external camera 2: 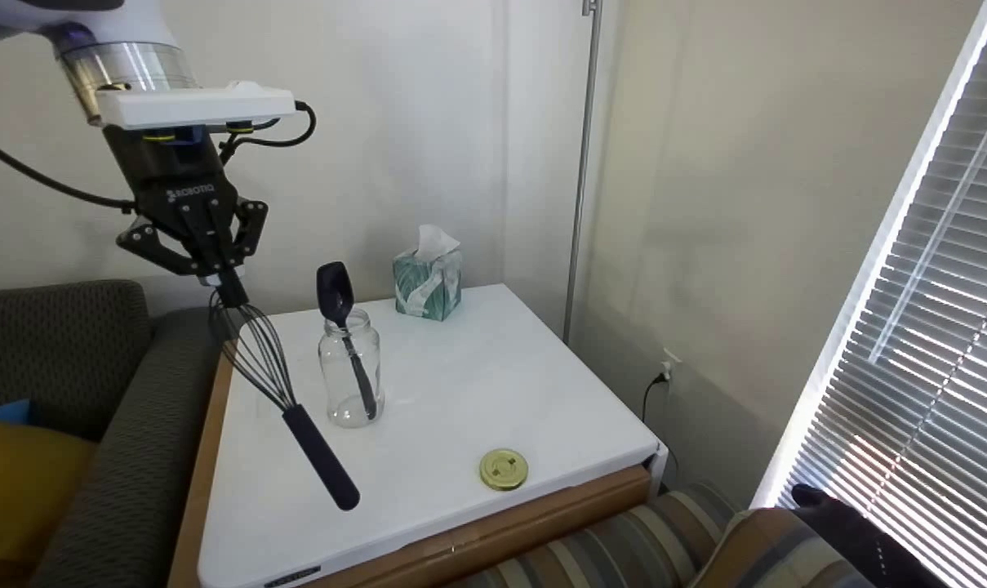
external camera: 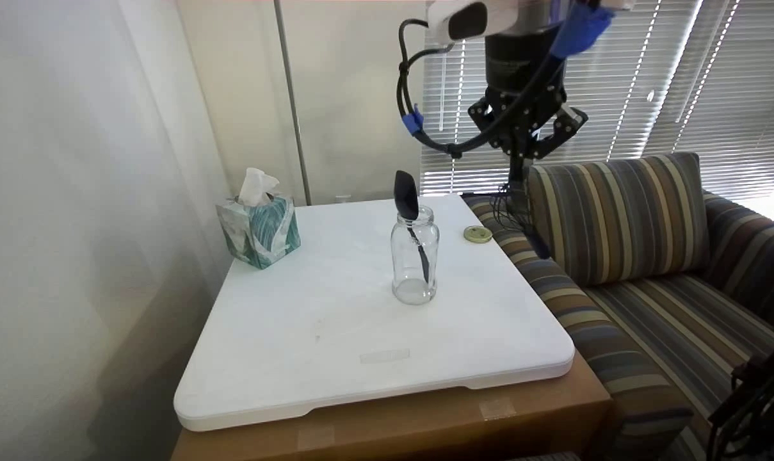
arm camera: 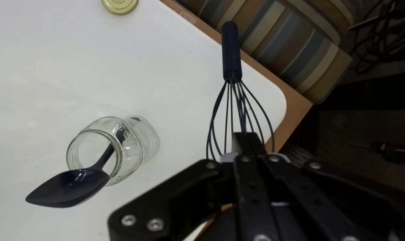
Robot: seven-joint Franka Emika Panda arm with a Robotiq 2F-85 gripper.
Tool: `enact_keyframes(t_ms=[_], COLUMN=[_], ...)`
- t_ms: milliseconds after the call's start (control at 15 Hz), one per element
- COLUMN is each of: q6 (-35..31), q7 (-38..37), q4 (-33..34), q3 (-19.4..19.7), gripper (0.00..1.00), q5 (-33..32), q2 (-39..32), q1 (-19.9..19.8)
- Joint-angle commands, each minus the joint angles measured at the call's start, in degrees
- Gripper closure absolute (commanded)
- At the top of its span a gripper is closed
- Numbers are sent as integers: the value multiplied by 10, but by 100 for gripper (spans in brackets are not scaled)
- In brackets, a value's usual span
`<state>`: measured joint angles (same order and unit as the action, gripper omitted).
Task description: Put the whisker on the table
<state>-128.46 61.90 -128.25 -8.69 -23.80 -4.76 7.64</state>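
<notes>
The whisker, a dark wire balloon whisk, hangs in the air with its handle pointing down at a slant. My gripper is shut on the wire loops at the whisk's top end. In the wrist view the whisk handle points away from the fingertips, across the table edge beside the sofa. In an exterior view the whisk handle shows in front of the sofa, right of the table. The white table top lies below, also in the wrist view.
A glass jar holding a black spoon-like utensil stands on the table. A gold lid lies near the table edge. A tissue box stands at the wall side. A striped sofa adjoins the table.
</notes>
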Motion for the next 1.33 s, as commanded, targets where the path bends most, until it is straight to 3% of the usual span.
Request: enact_keyframes(t_ms=[0,333,800,1267], q6=[10,-12,-108,-82], q7=[-37,-42,-23,33], q4=[22,37,53,69], q3=[-5,-13,-14,-13], gripper=[100,100,100,100], q5=[-66,-76,-68,-70], q2=[-40,-88,-146,-177], q1=[17,33,28,25])
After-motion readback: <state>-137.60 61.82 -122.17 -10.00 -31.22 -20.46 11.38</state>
